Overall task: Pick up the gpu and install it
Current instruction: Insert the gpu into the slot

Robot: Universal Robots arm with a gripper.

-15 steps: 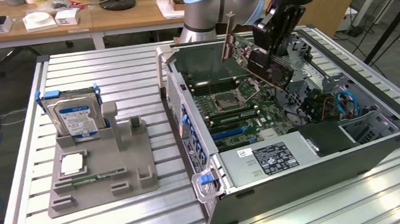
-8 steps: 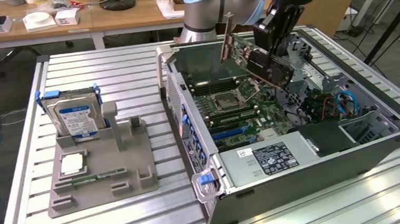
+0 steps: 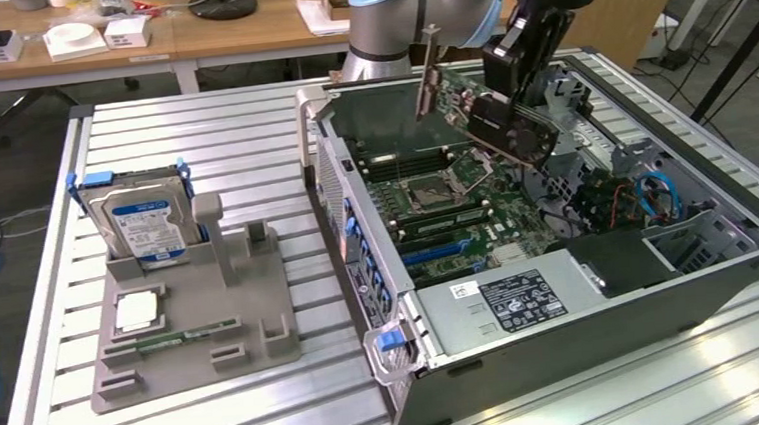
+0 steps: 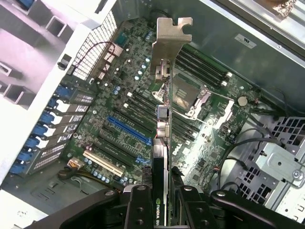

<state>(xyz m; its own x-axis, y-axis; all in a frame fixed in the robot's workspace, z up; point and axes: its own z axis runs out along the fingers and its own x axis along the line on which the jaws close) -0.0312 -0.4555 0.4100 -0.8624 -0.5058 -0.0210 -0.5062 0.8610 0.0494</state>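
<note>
Between the clenched fingers of the gripper (image 4: pixel 161 211) the gpu (image 4: pixel 163 138) was held, hung above the motherboard (image 4: pixel 125 86) of the open case (image 3: pixel 537 362) beneath, so pick-up was judged done and seating in a slot left undone.

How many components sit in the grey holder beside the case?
3: hard drive upright at the far end, pale square chip in the middle, green memory stick lying in front. None seem hidden.
</note>
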